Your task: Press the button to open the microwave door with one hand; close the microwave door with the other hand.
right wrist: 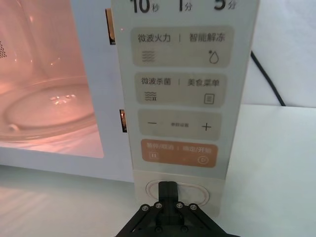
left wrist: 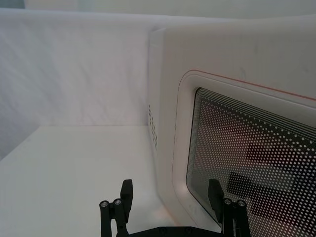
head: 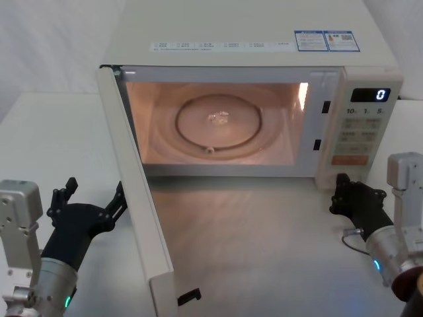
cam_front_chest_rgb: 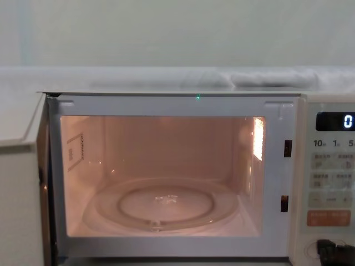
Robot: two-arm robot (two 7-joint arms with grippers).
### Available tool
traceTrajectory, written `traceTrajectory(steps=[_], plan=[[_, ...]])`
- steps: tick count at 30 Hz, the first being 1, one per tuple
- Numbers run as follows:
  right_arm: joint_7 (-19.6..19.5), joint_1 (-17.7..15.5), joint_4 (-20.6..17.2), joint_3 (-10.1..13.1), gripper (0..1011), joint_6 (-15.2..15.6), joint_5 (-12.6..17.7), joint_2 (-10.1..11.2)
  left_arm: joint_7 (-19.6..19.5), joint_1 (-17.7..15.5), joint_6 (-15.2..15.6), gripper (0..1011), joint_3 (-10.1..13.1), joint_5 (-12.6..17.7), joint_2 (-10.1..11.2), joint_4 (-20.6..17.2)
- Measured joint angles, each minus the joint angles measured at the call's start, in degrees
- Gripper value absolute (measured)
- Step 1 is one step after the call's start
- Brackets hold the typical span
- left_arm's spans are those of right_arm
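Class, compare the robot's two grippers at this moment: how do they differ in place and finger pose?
The left gripper sits outside the open microwave door, facing its window; the right gripper is at the control panel, on the button. The left gripper's fingers are spread open; the right gripper's are closed to a single tip. Both are black.

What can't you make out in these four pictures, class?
- Button: right gripper covers its middle in the right wrist view.
- Door: edge-on in the head view, window hidden.
- Left gripper: whether its fingers touch the door.
- Top-sticker text: too small.
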Motion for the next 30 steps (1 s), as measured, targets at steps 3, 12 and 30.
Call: traceTrajectory(steps=[3,12,30], plan=[[-0.05,-0.61,-0.86,0.08,0,0.27,-0.05,0.07,0.00,0.00,0.00,1001,0.00,0.00,0.00,0.00],[0.00,-3.36,-4.35,0.09,0,1.58,-0.07,0.47,0.00,0.00,0.00,1001,0.00,0.00,0.00,0.00],[-0.68,-10.11,-18.44,0.84,0,2.05,-2.48,2.62,0.00,0.00,0.00,1001,0.00,0.00,0.00,0.00]])
